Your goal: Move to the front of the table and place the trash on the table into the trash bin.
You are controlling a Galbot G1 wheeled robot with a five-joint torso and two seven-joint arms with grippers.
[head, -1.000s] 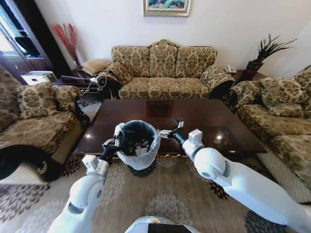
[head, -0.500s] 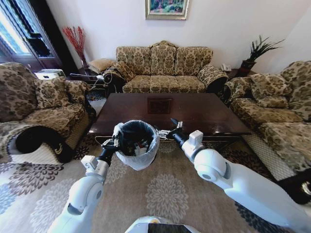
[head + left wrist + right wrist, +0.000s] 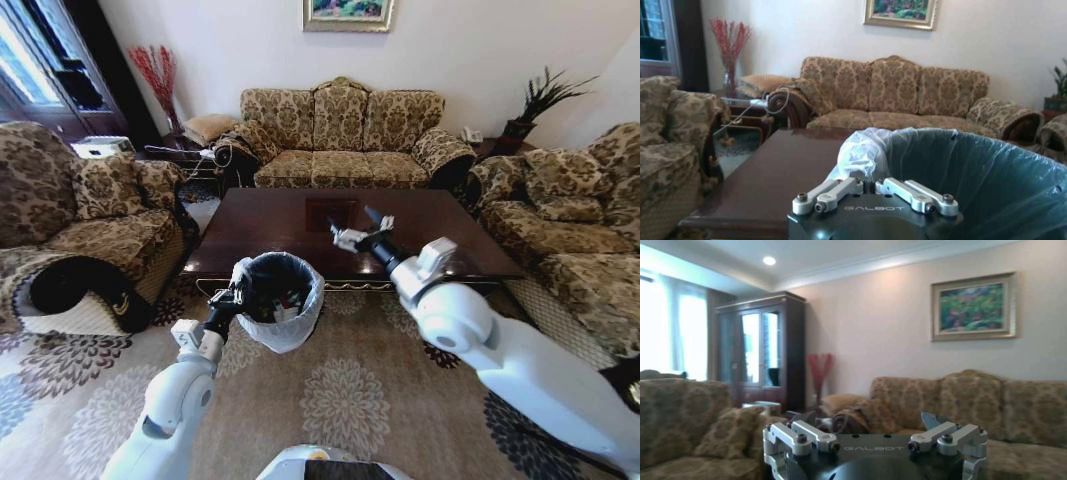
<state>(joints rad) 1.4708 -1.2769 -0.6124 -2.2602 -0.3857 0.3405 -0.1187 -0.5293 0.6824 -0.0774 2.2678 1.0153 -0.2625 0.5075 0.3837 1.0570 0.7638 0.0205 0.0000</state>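
Bright daylight floods in from a window [image 3: 22, 70] at the left, washing it out. The glossy worktop [image 3: 280, 225] carries soft reflections. Head view curves at its edges; wrist views look soft.

Dark glossy table [image 3: 290, 225], inset square [image 3: 322, 213] at centre, standing on floral-patterned carpet [image 3: 340, 400] between sofas.

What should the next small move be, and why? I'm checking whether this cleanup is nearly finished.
Probably lower the trash bin to the carpet in front of the table. The left pincer alone grips its bag-lined rim, shut, while the right pincer hangs open above the tabletop, apart from the bin. The trash already lies inside, so setting the bin down seems the sensible step.
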